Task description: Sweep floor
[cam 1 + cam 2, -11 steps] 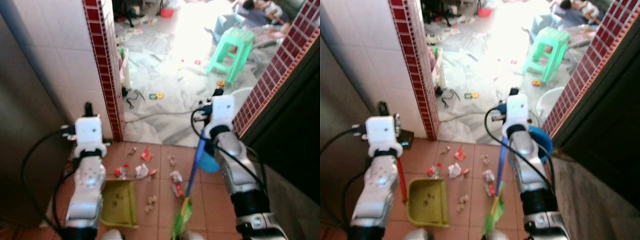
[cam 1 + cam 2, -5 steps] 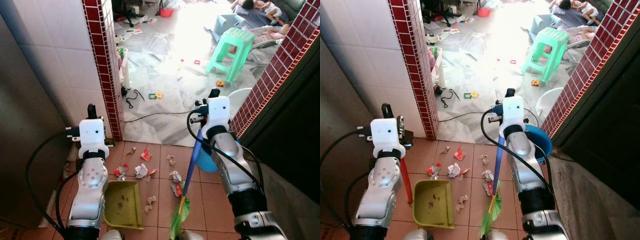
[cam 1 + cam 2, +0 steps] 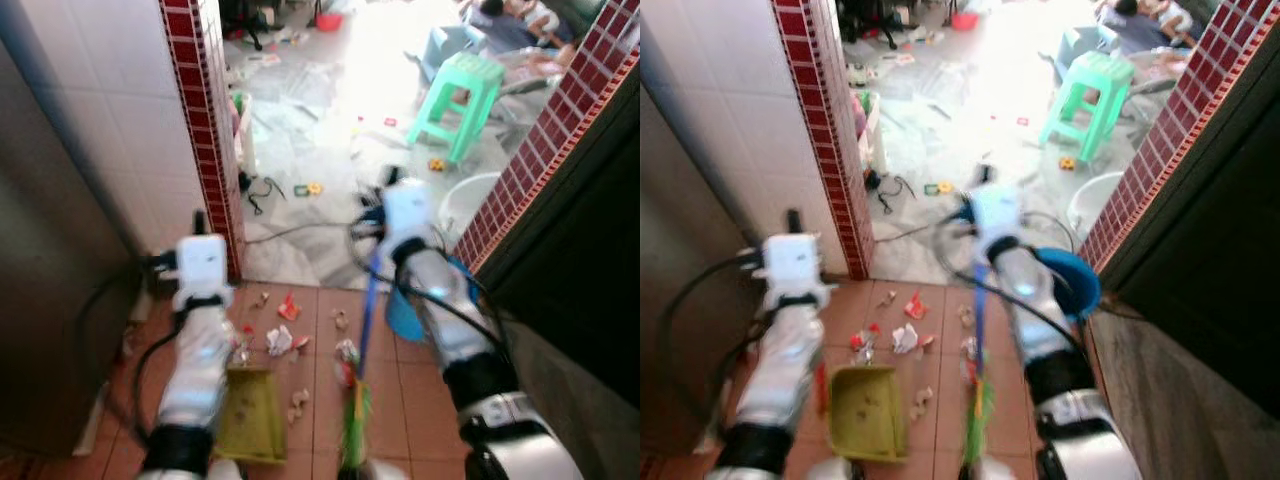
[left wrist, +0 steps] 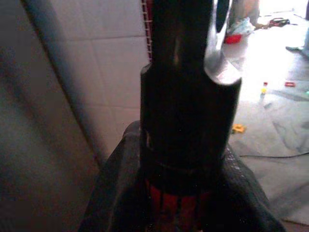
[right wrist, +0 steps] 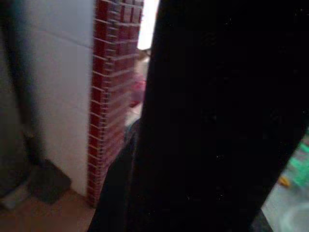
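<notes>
On the left of the terracotta tiled floor [image 3: 940, 400] lies the olive-green plastic dustpan [image 3: 868, 412], its open mouth turned toward the broom and its red upright handle [image 3: 820, 388] rising beside the left arm; the left gripper [image 3: 200, 222] stands above it near the red-tiled pillar [image 3: 195, 110], and from the left wrist view its dark fingers seem closed round that red handle, though blur leaves me unsure. Just ahead of the dustpan's mouth and slightly to the right, scattered scraps of white and red paper litter [image 3: 906, 338] lie between the pan and the broom. Further right, the blue-handled broom with green bristles [image 3: 977, 380] runs with its long axis from the right gripper [image 3: 975, 205], high near the threshold, down and back toward the robot, the bristles touching the tiles just to the right of the dustpan. I cannot tell how the right gripper's fingers are set, the right wrist view being dark. The litter therefore lies to the left of the bristles, so a leftward stroke would likely carry it into the pan. Beyond sits a blue plastic bucket [image 3: 1080, 280].
</notes>
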### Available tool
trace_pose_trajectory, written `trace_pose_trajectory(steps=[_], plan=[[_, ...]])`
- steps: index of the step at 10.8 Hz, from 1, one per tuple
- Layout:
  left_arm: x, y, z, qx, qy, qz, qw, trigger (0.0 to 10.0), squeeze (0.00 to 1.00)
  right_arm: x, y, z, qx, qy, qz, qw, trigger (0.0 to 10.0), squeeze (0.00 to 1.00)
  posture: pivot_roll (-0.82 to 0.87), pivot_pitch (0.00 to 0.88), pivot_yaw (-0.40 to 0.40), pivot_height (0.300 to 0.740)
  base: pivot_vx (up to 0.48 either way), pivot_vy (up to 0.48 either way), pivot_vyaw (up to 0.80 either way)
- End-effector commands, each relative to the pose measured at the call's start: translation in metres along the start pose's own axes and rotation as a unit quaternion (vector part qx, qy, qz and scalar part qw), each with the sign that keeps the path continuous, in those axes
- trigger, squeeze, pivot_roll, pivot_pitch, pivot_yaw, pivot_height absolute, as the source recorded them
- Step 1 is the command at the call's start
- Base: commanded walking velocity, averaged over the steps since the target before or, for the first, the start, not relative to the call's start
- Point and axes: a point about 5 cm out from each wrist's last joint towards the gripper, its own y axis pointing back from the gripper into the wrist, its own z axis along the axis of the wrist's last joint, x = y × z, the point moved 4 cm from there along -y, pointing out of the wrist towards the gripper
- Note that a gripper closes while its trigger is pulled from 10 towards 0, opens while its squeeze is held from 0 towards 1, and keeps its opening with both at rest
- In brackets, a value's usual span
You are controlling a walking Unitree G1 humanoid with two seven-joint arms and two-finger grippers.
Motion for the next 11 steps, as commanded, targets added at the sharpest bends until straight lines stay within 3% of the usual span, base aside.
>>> trace_pose_trajectory(steps=[1,5,6,8,10,11], plan=[[-0.005,-0.003,0.013,-0.031,0.002,0.001,1.0,10.0,0.0,0.002,-0.005,0.018,-0.035,0.015,0.017,0.999,10.0,0.0,-0.07,0.073,-0.081,0.74,0.0,0.0,0.0],[-0.016,-0.003,0.004,-0.023,0.01,0.018,1.0,10.0,0.0,0.025,-0.005,0.016,-0.044,0.016,0.073,0.996,10.0,0.0,-0.07,0.072,-0.117,0.74,0.0,0.0,0.0],[-0.022,-0.004,0.004,-0.023,0.01,0.012,1.0,10.0,0.0,0.038,-0.004,0.018,-0.053,0.006,0.101,0.993,10.0,0.0,-0.08,0.07,-0.117,0.74,0.0,0.0,0.0],[-0.028,-0.006,0.002,-0.024,0.009,0.004,1.0,10.0,0.0,0.056,0.002,0.02,-0.055,-0.029,0.144,0.988,10.0,0.0,-0.08,0.065,-0.106,0.74,0.0,0.0,0.0],[-0.031,-0.008,0.001,-0.022,0.01,-0.002,1.0,10.0,0.0,0.061,0.001,0.025,-0.053,-0.069,0.155,0.984,10.0,0.0,-0.08,0.057,-0.098,0.74,0.0,0.0,0.0],[-0.034,-0.009,0.001,-0.025,0.01,-0.008,1.0,10.0,0.0,0.061,-0.002,0.038,-0.061,-0.101,0.16,0.98,10.0,0.0,-0.08,0.053,-0.096,0.74,0.0,0.0,0.0]])
